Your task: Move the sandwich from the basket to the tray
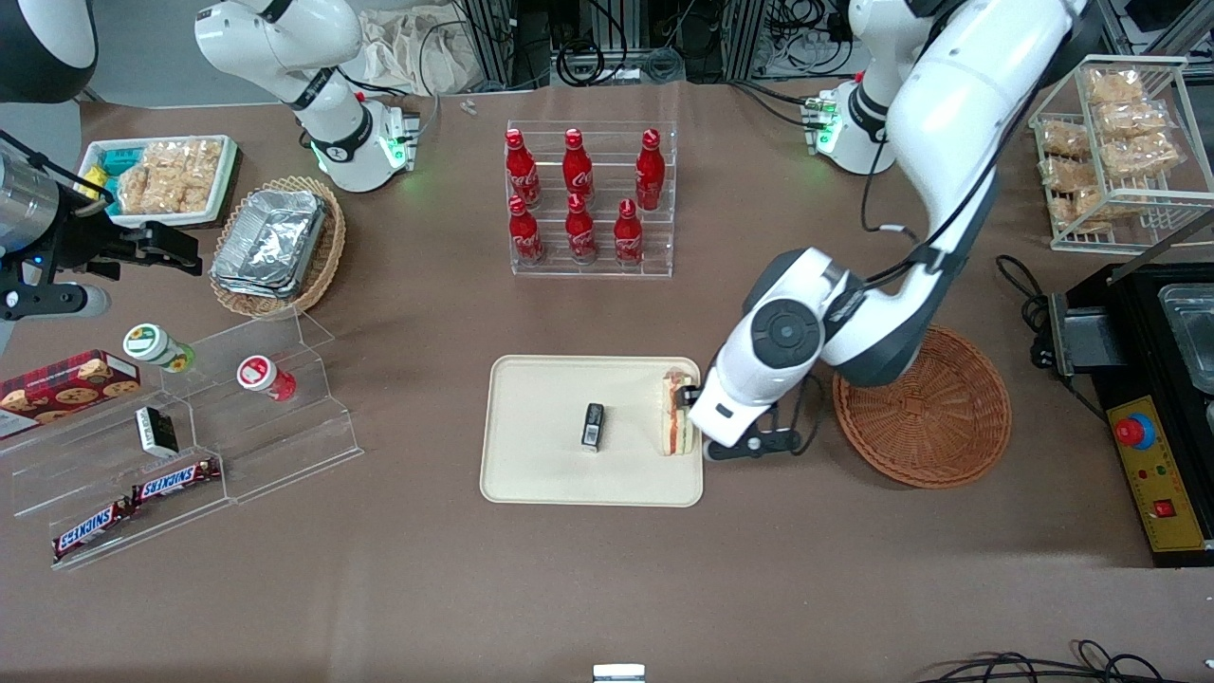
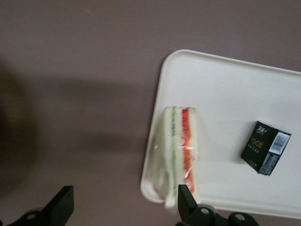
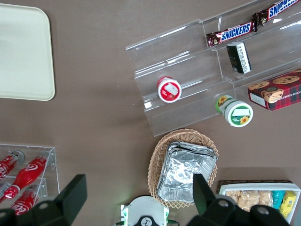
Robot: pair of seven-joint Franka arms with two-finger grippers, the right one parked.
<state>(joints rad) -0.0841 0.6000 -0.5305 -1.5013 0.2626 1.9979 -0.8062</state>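
The sandwich [image 1: 676,415] lies on the cream tray [image 1: 531,474], at the tray's edge nearest the working arm's end of the table, filling layers showing. It also shows in the left wrist view [image 2: 181,150], resting on the tray's [image 2: 225,89] rim. My left gripper [image 1: 697,403] hangs well above that tray edge, open, with one finger [image 2: 186,200] over the sandwich's end and the other over bare table. The reddish-brown wicker basket [image 1: 925,417] stands empty beside the tray, partly under my arm.
A small black packet [image 1: 593,426] lies in the middle of the tray, also in the left wrist view [image 2: 265,147]. A rack of red cola bottles [image 1: 588,204] stands farther from the front camera. A black appliance [image 1: 1162,398] is beside the basket.
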